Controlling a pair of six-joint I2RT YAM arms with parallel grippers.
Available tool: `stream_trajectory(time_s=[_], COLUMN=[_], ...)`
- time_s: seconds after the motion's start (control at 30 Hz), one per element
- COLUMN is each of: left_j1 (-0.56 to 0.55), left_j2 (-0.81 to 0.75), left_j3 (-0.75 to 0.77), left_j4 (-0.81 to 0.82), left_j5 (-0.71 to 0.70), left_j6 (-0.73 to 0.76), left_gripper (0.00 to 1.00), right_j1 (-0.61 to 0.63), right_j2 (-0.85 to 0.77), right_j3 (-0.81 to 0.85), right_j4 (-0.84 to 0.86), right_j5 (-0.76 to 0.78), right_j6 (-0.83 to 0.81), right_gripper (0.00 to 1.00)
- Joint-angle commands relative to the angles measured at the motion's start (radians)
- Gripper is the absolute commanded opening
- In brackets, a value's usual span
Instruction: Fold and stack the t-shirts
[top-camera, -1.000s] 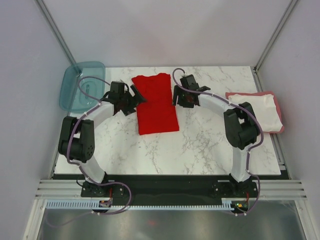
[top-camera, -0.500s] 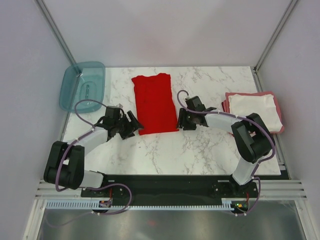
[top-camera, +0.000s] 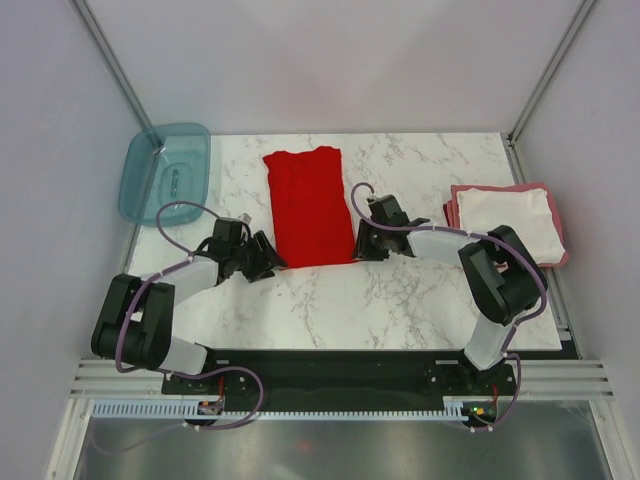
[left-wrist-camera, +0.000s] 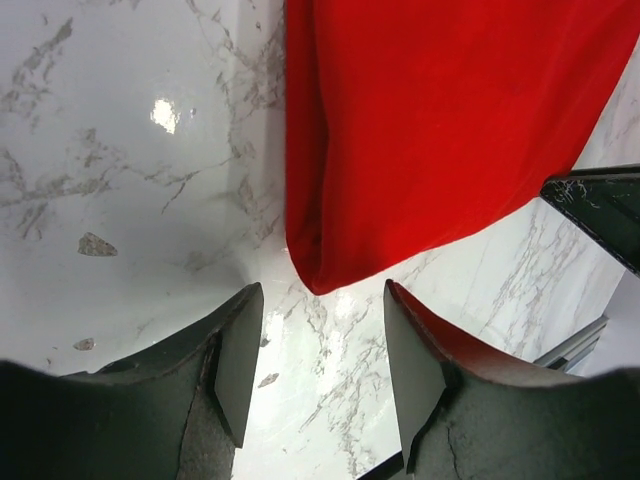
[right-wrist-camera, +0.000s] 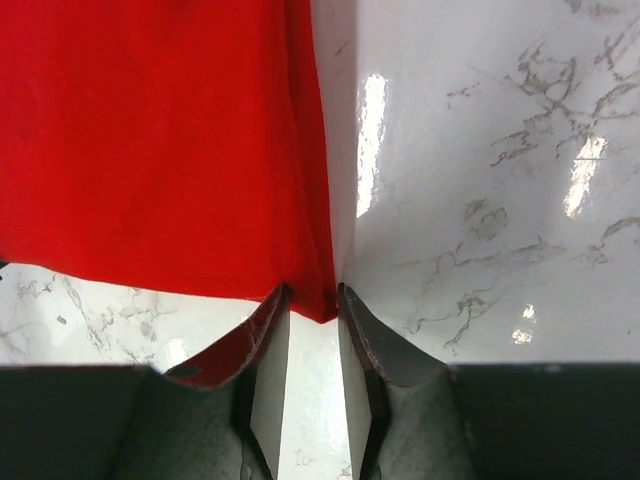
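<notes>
The bright red t-shirt (top-camera: 310, 205) lies folded into a long strip at the table's middle. My left gripper (top-camera: 268, 258) sits low at its near left corner. In the left wrist view the jaws stand open, and that red corner (left-wrist-camera: 322, 270) lies just ahead of the left gripper (left-wrist-camera: 322, 292). My right gripper (top-camera: 362, 243) is at the near right corner. Its jaws are narrow but still apart, and the red corner (right-wrist-camera: 318, 300) pokes in between the right gripper's (right-wrist-camera: 313, 292) tips. The white t-shirt (top-camera: 512, 222) lies folded on the pinkish-red t-shirt (top-camera: 452, 210) at the right edge.
A translucent teal tub (top-camera: 165, 172) stands at the far left corner. The right gripper's dark finger (left-wrist-camera: 600, 210) shows at the right of the left wrist view. The marble table (top-camera: 380, 300) runs to its black front rail by the arm bases.
Both grippers came from beside the shirt's far half down to its near corners. Both pairs of jaws have narrowed, the right pair more, and the right tips now flank the corner.
</notes>
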Motion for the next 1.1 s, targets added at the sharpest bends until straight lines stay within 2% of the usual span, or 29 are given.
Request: stream_trajectory(time_s=[0.0, 0.07, 0.13, 0.3, 0.43, 0.57, 0.73, 0.8, 0.87, 1.07], left_j1=[-0.007, -0.009, -0.009, -0.009, -0.009, -0.009, -0.009, -0.009, -0.009, -0.009], left_j2=[-0.022, -0.011, 0.007, 0.040, 0.066, 0.136, 0.176, 0.167, 0.147, -0.026], left_j3=[-0.010, -0.004, 0.004, 0.024, 0.027, 0.050, 0.073, 0.073, 0.061, 0.001], left_j4=[0.013, 0.011, 0.011, 0.013, 0.010, 0.010, 0.008, 0.010, 0.006, -0.029], left_j5=[-0.017, -0.023, -0.019, -0.020, -0.038, -0.063, -0.078, -0.083, -0.088, -0.048], left_j6=[0.045, 0.047, 0.048, 0.048, 0.051, 0.044, 0.038, 0.041, 0.042, 0.057], left_gripper=[0.59, 0.58, 0.53, 0.50, 0.44, 0.34, 0.29, 0.19, 0.02, 0.02], right_j1=[0.009, 0.010, 0.012, 0.018, 0.023, 0.035, 0.042, 0.042, 0.046, 0.053], right_j2=[0.014, 0.020, 0.033, 0.031, 0.026, 0.020, 0.010, 0.002, -0.009, -0.093], right_j3=[-0.002, 0.001, 0.007, 0.015, 0.013, 0.012, 0.007, 0.004, 0.001, -0.051], right_j4=[0.035, 0.047, 0.052, 0.053, 0.058, 0.061, 0.060, 0.060, 0.060, 0.055], right_j5=[0.003, -0.008, -0.021, -0.001, -0.003, -0.005, 0.006, 0.005, 0.003, 0.014], right_j6=[-0.007, -0.010, -0.011, -0.016, -0.017, -0.023, -0.031, -0.033, -0.034, -0.019], right_gripper=[0.33, 0.26, 0.22, 0.22, 0.16, 0.11, 0.09, 0.06, 0.04, 0.00])
